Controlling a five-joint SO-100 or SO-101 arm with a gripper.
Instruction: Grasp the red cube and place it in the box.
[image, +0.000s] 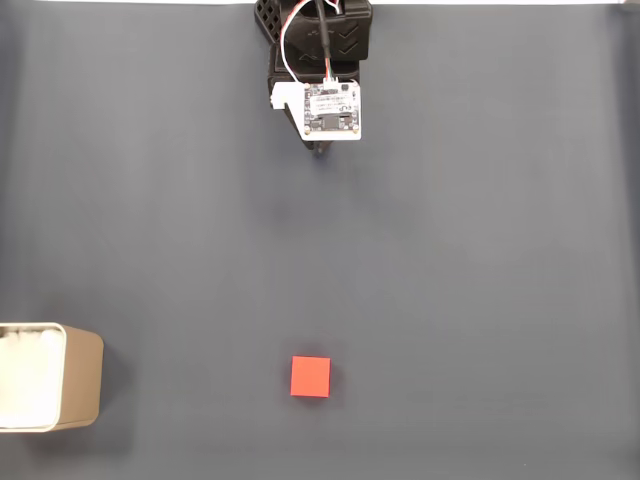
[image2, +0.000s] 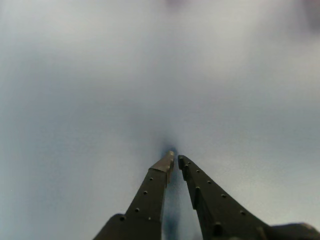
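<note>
The red cube (image: 310, 377) lies on the dark grey table near the bottom centre of the fixed view. The beige box (image: 78, 380) with a white interior stands at the bottom left edge, well left of the cube. The arm sits folded at the top centre, its gripper (image: 320, 150) under a white circuit board, far from both the cube and the box. In the wrist view the gripper (image2: 176, 159) points down close to the bare table, its two dark fingers (image2: 150, 192) meeting at the tips with nothing between them.
The dark grey table (image: 480, 260) stretches all around. The arm's black base (image: 315, 25) stands at the top edge. A pale strip runs along the table's far edge.
</note>
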